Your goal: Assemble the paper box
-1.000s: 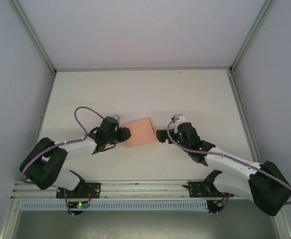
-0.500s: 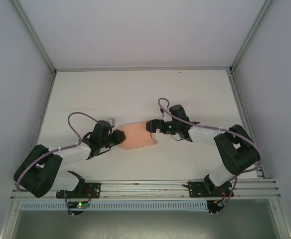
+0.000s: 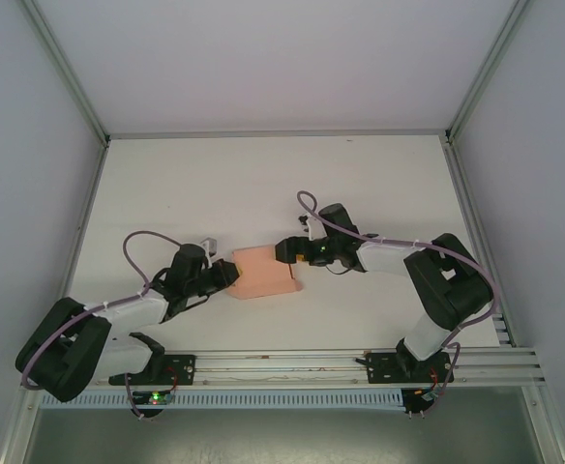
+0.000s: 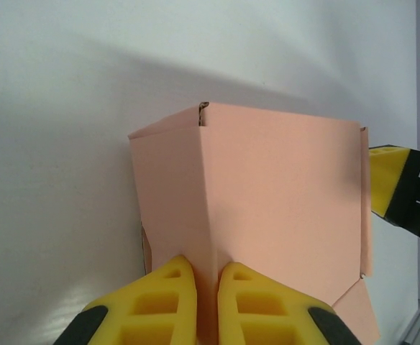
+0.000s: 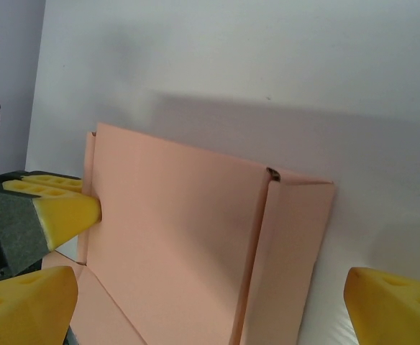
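Top external view: places the salmon-pink paper box on the white table, near the front edge and roughly midway between the two arms. Meets the left gripper at the box's left side and the right gripper at its upper right corner. From the left wrist, shows the left gripper pinched together on a thin upright fold of card at the near edge, yellow fingers pressed against either face. Reveals a partly folded box: one broad panel, a narrower panel creased down on the left, a loose flap trailing at lower right. Catches one of the right gripper's fingers just beside the far right edge. From the right wrist, has the right gripper spread wide apart, clamping nothing, with the box ahead between its fingers. Cannot tell whether either touches the card.
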Action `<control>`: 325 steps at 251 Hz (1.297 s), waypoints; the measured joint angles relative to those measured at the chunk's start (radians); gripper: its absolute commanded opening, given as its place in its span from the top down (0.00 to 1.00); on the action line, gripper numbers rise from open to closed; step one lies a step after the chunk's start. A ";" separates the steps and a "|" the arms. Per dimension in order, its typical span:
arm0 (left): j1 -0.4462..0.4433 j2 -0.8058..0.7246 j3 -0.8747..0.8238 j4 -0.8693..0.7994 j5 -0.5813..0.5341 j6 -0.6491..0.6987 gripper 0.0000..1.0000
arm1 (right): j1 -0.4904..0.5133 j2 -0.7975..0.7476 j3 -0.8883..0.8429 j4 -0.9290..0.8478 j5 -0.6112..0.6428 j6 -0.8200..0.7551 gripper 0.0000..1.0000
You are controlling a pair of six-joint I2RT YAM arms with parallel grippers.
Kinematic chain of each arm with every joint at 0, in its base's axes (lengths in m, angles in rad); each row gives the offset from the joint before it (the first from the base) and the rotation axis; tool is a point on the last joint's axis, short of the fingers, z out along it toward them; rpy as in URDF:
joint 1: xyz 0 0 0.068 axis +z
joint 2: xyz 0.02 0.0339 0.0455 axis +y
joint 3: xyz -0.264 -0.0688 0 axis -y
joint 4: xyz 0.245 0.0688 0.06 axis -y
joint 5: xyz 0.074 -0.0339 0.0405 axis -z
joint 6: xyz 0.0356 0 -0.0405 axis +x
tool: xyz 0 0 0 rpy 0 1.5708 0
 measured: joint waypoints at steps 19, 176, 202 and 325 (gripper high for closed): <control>0.000 -0.042 -0.016 0.000 0.001 -0.014 1.00 | 0.000 -0.003 -0.005 -0.008 -0.003 -0.002 0.05; 0.001 -0.388 -0.028 -0.140 -0.031 -0.047 0.97 | 0.072 -0.103 -0.025 0.198 -0.165 0.144 0.51; 0.001 -0.389 0.006 -0.177 -0.034 -0.035 0.74 | 0.072 -0.143 -0.025 0.167 -0.148 0.146 0.53; -0.079 -0.198 0.417 -0.431 -0.073 0.433 0.00 | -0.083 -0.270 -0.023 -0.087 0.011 0.201 0.59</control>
